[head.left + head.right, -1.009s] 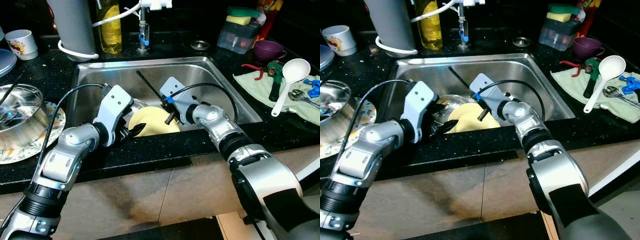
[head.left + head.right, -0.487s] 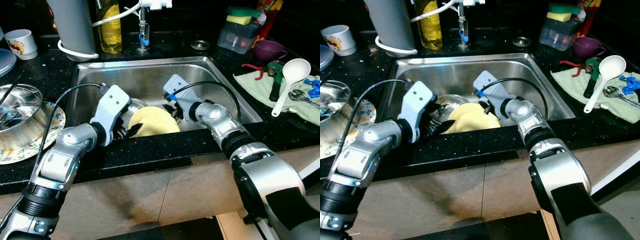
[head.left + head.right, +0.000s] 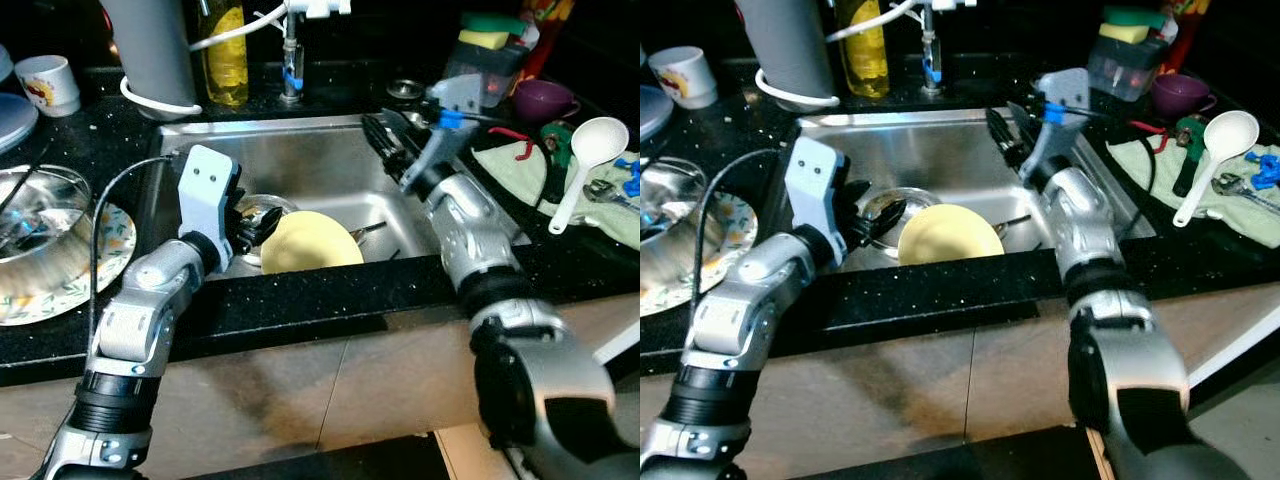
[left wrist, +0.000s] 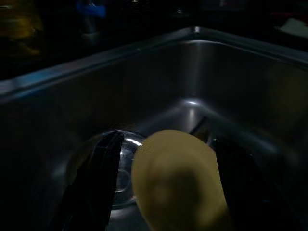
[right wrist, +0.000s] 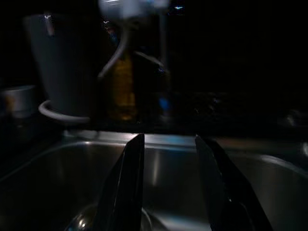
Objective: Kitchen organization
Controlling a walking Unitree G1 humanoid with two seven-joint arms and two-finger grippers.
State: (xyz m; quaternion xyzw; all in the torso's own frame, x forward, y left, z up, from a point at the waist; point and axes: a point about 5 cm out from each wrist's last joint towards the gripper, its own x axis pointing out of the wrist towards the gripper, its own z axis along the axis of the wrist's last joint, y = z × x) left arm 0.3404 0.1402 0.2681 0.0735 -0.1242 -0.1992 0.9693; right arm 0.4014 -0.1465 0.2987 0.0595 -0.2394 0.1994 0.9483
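1. Closest to me, low in the middle of the head view, the yellow plate (image 3: pixel 305 243) lies in the stainless sink (image 3: pixel 300 150), leaning against the near wall. The left gripper (image 3: pixel 250 226) sits at its left edge. In its wrist view the two black fingers (image 4: pixel 94 185) stand well apart, one on each side of the plate, and I cannot tell whether either one touches it. It has no hold on the plate.

2. The risk here: if those fingers close off-centre on the tilted rim, the plate may slip and clatter onto the steel bowl (image 3: pixel 262 212) just behind it, or onto the utensil (image 3: pixel 368 231) lying beside it to the right.

3. Further back, upper centre-right, the right gripper (image 3: pixel 385 135) hangs above the back right of the basin, fingers parted a moderate way and holding nothing. It points towards the faucet (image 3: pixel 291 50) and the yellow bottle (image 3: pixel 226 55); a careless sweep there could knock the bottle over.

4. Far right, the white ladle (image 3: pixel 582 160) rests on a cloth (image 3: pixel 520 175), well apart from both arms.
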